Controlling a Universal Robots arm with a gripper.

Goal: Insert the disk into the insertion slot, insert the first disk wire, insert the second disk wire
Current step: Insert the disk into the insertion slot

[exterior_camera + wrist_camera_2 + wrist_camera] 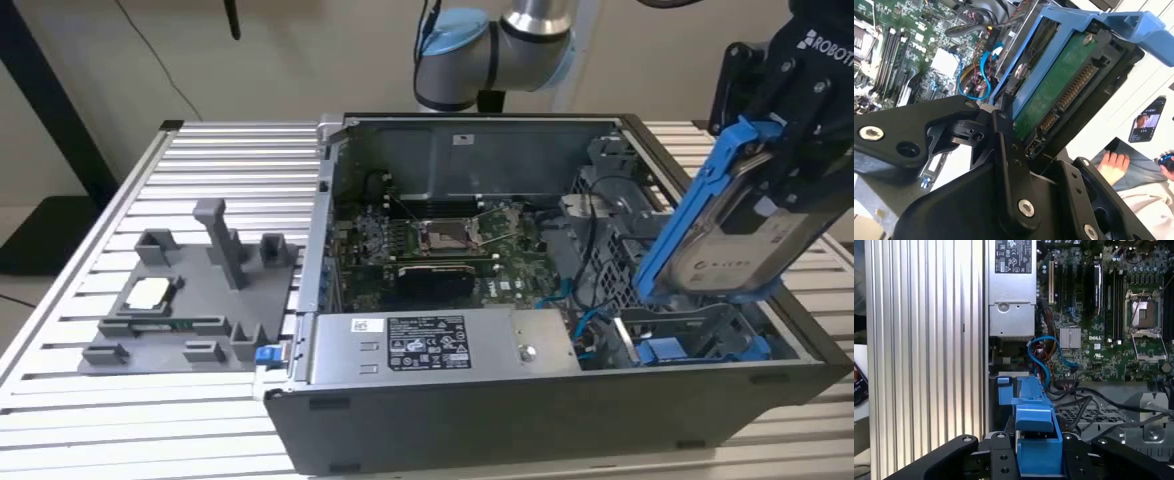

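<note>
Currently the disk (pixel 727 235) hangs in the air, clamped tight in the pincer (pixel 787 150), above the computer case (pixel 534 420) at its end toward the exterior view's right. Its long axis is steeply tilted: the upper end sits in the pincer and the lower end points down at the insertion slot (pixel 727 318) just beneath, not yet inside. The case stands on the ribbed worktop (pixel 200 170).
</note>
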